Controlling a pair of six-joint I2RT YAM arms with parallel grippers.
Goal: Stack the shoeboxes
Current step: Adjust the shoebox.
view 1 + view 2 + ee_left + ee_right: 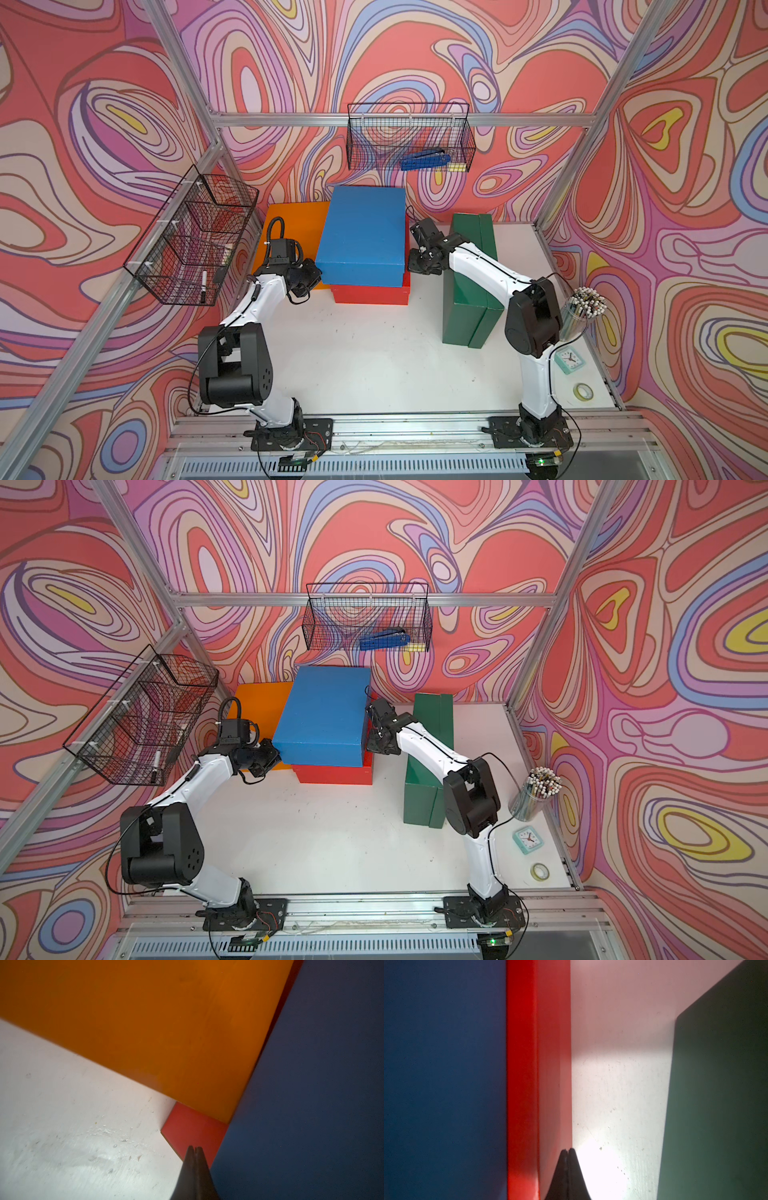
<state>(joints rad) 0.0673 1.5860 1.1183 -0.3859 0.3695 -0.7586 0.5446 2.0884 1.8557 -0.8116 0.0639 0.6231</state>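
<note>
The four large lidded cardboard shoeboxes are counted as one of each colour. The blue shoebox (361, 232) is set flat on the red shoebox (370, 293) at the back middle of the white counter (374, 361), with a strip of red lid left uncovered on the right arm's side. The orange shoebox (297, 220) is laid flat just beside this pair on the left arm's side. The dark green shoebox (469, 286) is stood on its long edge on the right arm's side, apart from the stack. The boxes are judged light and fairly stiff, with matte walls that may flex and lids that may lift off. Each is too wide for one gripper, so it is best pressed between both, low on opposite walls. The left gripper (194, 1149) and the right gripper (567, 1150), two in all, are seen fully closed on nothing, one at each side of the blue-on-red pair. Two black wire baskets are hung on the back wall (374, 141) and the side wall (166, 249).
</note>
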